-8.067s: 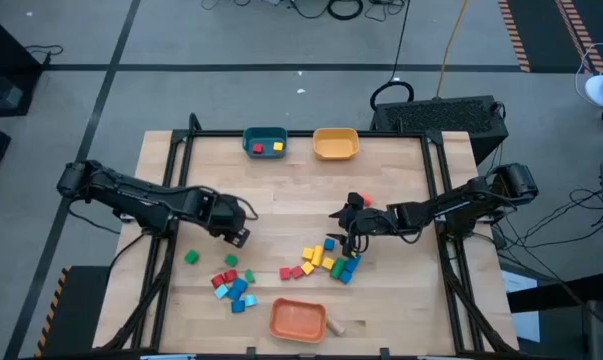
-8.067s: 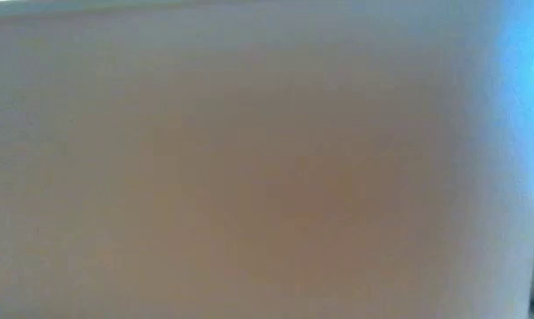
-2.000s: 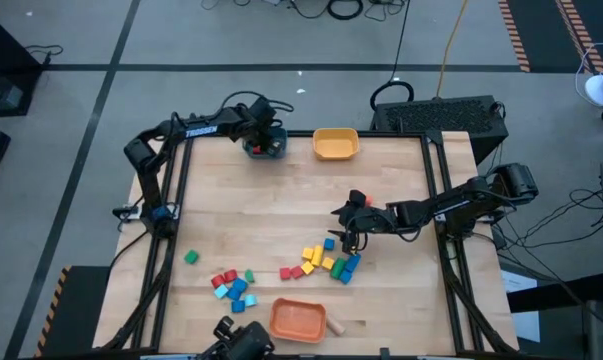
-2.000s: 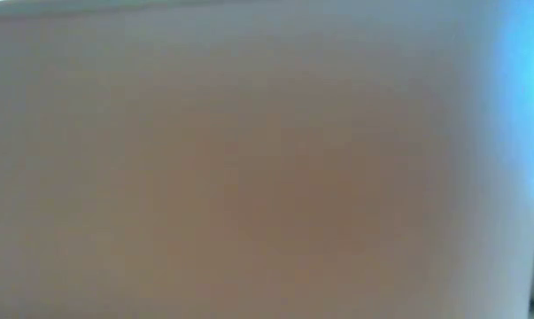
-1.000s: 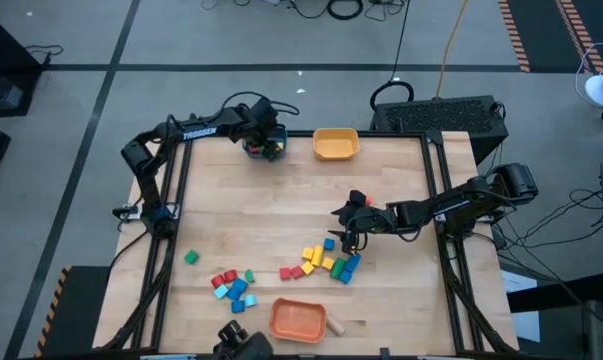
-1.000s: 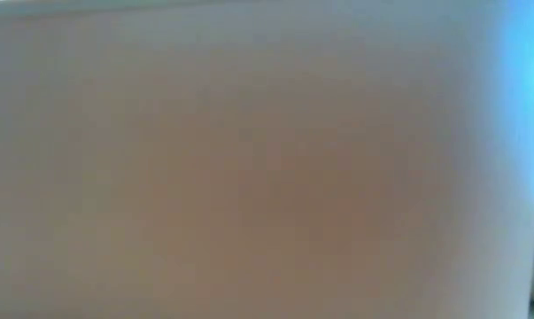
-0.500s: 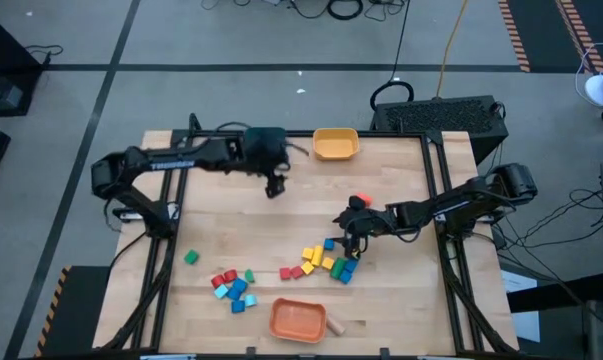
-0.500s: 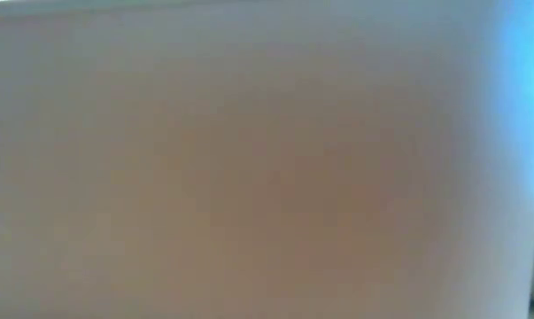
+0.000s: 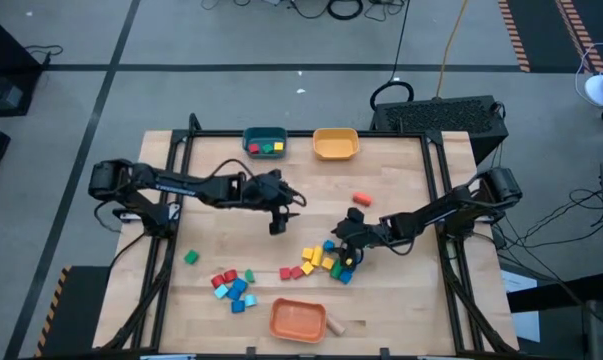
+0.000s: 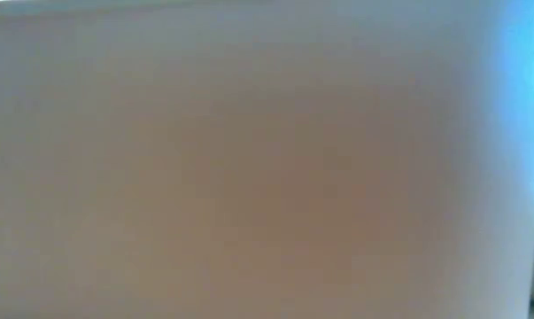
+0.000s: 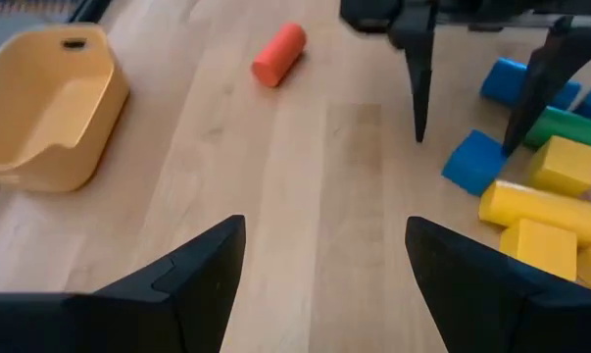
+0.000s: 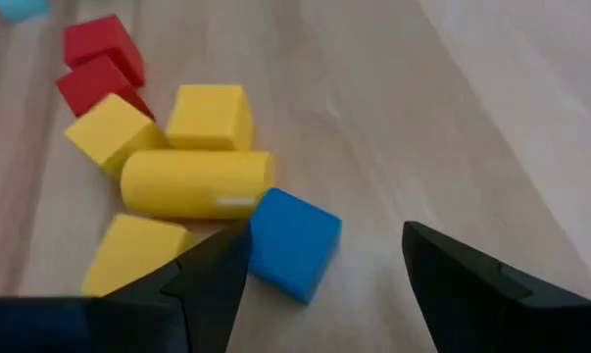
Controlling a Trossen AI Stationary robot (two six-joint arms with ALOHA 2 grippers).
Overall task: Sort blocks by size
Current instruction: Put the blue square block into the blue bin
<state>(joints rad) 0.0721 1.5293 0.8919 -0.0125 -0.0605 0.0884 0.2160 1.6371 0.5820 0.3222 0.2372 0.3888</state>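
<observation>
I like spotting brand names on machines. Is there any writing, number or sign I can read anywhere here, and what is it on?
None that reads.
Pale lettering on the left arm: too small to read.
Blocks, bowls and table: no writing seen.

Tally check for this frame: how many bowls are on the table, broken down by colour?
teal bowl: 1
yellow bowl: 1
orange bowl: 1
Total: 3 bowls
</observation>
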